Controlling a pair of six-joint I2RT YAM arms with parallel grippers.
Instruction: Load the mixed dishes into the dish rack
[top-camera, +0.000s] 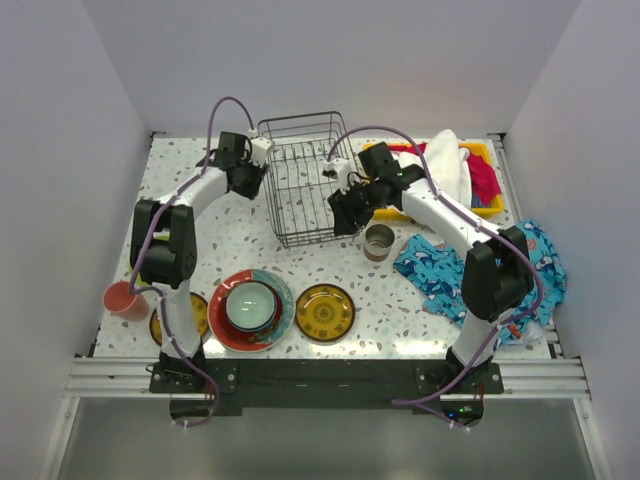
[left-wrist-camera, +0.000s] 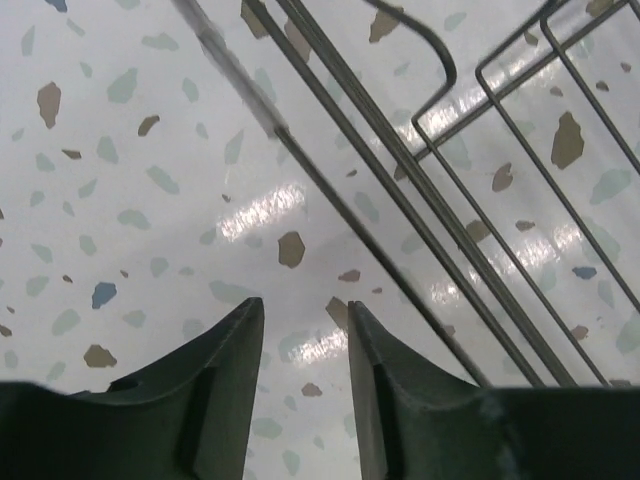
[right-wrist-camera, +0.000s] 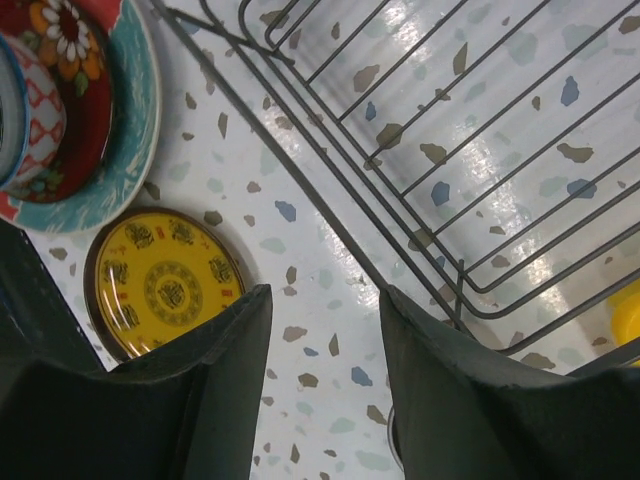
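Left pincer (left-wrist-camera: 305, 312) and right pincer (right-wrist-camera: 325, 298) are parted, empty, beside the bare dish rack (top-camera: 305, 182); the skewed rack should probably be set straight next.

This looks like a robotics lab test cell: plain white panels (top-camera: 60, 150) box in a speckled terrazzo tabletop (top-camera: 400, 310) at left, right and top of the frame, an aluminium rail (top-camera: 110, 380) along the bottom edge carries two bolted robot arms (top-camera: 170, 245), and lilac cables (top-camera: 228, 102) loop above them.
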